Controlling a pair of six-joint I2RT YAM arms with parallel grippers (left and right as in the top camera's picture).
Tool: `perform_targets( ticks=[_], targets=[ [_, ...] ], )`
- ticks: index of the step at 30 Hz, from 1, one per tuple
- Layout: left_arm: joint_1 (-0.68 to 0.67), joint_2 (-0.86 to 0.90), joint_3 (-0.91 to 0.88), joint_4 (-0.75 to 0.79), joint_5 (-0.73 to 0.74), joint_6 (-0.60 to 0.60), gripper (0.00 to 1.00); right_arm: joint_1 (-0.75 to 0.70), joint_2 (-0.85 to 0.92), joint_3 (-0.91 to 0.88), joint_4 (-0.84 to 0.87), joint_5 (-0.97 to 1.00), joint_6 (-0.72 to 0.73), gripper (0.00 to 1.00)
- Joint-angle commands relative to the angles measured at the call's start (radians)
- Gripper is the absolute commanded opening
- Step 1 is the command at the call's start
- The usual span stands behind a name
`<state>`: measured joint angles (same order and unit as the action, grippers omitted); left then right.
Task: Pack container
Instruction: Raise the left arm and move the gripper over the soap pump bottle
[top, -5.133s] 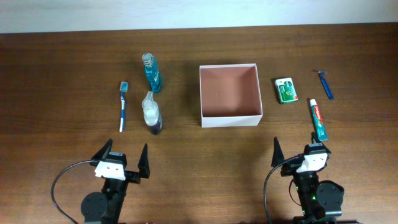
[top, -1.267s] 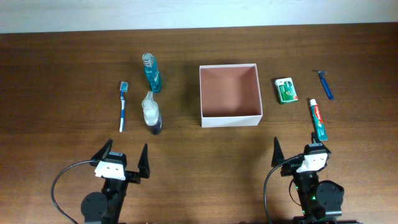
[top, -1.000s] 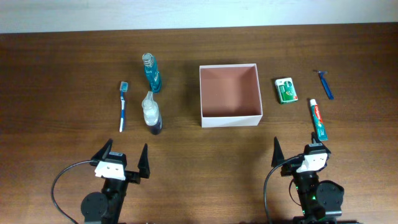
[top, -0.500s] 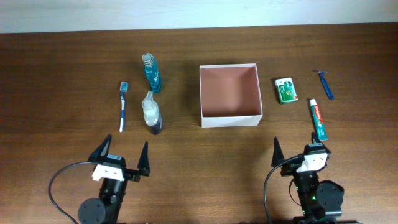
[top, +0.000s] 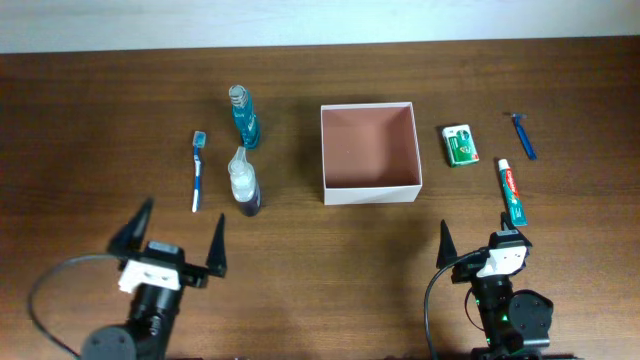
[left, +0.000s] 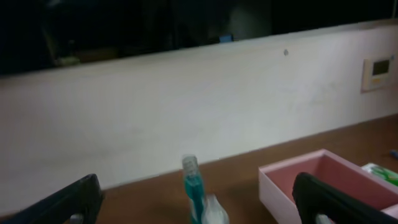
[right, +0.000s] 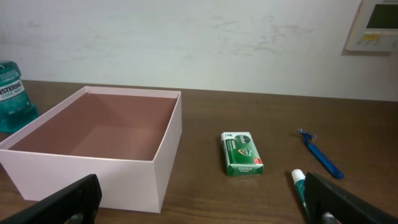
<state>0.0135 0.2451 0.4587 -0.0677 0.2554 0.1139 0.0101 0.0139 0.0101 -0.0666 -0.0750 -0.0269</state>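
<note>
The container, a square white-walled box with a pinkish-brown inside, stands empty at mid-table; it also shows in the right wrist view and the left wrist view. Left of it lie a toothbrush, a teal mouthwash bottle and a clear bottle with dark liquid. Right of it lie a green packet, a blue razor and a toothpaste tube. My left gripper is open and empty, raised near the front left. My right gripper is open and empty at the front right.
A white wall runs behind the table's far edge. A wall panel hangs at the right. Bare wood lies between the grippers and the items.
My left gripper has lifted and shifted left and forward toward the bottles. The right arm and all items have not moved.
</note>
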Motion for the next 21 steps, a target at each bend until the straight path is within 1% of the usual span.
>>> perform_targets(
  ticks=[1,7,9,11,13,15,19,21],
  targets=[
    [0.003,0.131,0.165,-0.048,0.014,0.072,1.00,0.010,-0.011,-0.005,-0.006,0.008,0.000,0.99],
    [0.003,0.431,0.523,-0.177,0.113,0.072,1.00,0.010,-0.011,-0.005,-0.006,0.008,0.000,0.99],
    [0.003,0.543,0.663,-0.258,0.182,0.072,1.00,0.010,-0.010,-0.005,-0.006,0.008,0.001,0.99],
    [0.003,0.664,0.821,-0.377,0.306,0.072,1.00,0.010,-0.010,-0.005,-0.006,0.008,0.001,0.99],
    [0.003,0.766,0.945,-0.471,0.397,0.071,1.00,0.010,-0.010,-0.005,-0.006,0.008,0.001,0.99],
    [0.003,0.836,1.019,-0.513,0.443,0.072,1.00,0.010,-0.011,-0.005,-0.006,0.008,0.000,0.99],
    [0.002,0.944,1.120,-0.568,0.428,0.094,1.00,0.010,-0.011,-0.005,-0.006,0.008,0.000,0.99],
    [0.002,1.003,1.183,-0.633,0.364,0.098,1.00,0.010,-0.011,-0.005,-0.006,0.008,0.000,0.99]
  ],
)
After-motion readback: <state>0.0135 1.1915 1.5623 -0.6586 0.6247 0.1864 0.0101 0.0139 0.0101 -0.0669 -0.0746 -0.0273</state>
